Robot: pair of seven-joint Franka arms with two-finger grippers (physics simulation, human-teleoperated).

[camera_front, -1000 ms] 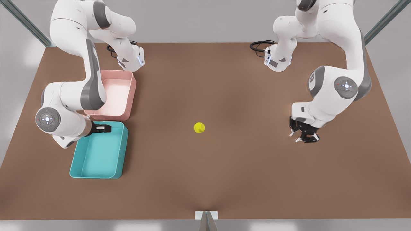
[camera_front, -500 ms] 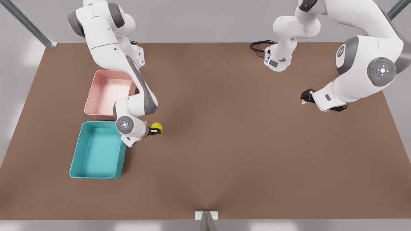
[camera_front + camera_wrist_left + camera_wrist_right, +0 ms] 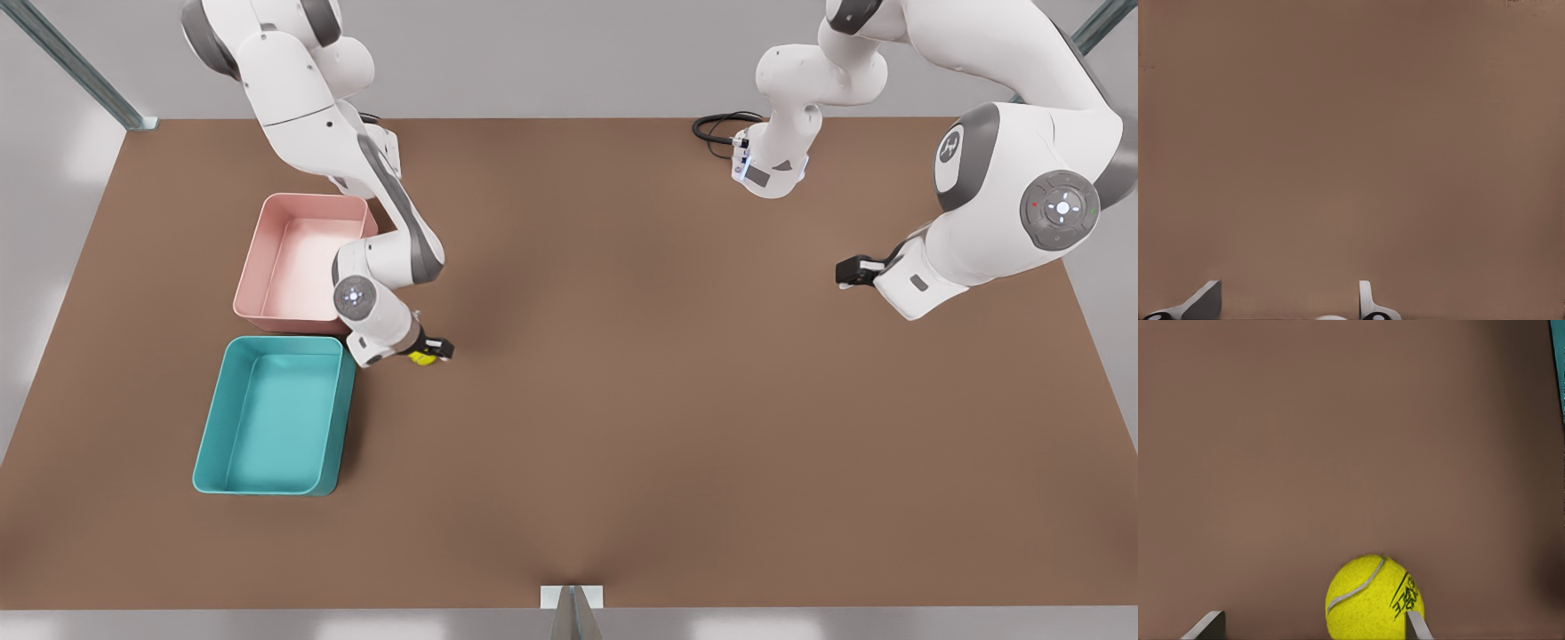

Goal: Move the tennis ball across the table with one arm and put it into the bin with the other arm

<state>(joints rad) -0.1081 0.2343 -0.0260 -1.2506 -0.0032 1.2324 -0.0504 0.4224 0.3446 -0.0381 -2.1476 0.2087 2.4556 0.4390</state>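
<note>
**Task status.** The tennis ball (image 3: pixel 420 358) lies on the bench (image 3: pixel 676 427), just beside the teal bin (image 3: pixel 212 444) and well in from the bench edge at the front view's left. The crossing of the bench is judged to be complete. The ball is not yet in the bin, so the grasp, lift and drop are left to do.

**Right hand** (image 3: pixel 434 348). It is down at the ball. In the right wrist view its fingers (image 3: pixel 1206 624) stand wide apart, with the ball between them and close against one finger. No grip has been made. The bin's corner shows at the frame edge of that view.

**Left hand** (image 3: pixel 852 269). It waits above bare bench near the edge at the front view's right, well apart from the ball. Its fingers (image 3: pixel 1205 301) are spread wide and hold nothing.

**Surface.** The bench is flat, matte and brown. A pink bin (image 3: pixel 258 267) sits next to the teal bin, on its far-edge side. A black cable (image 3: pixel 716 124) lies at the far edge.

**Room.** Plain grey walls stand behind the bench, with metal struts (image 3: pixel 71 62) at the far corners.
</note>
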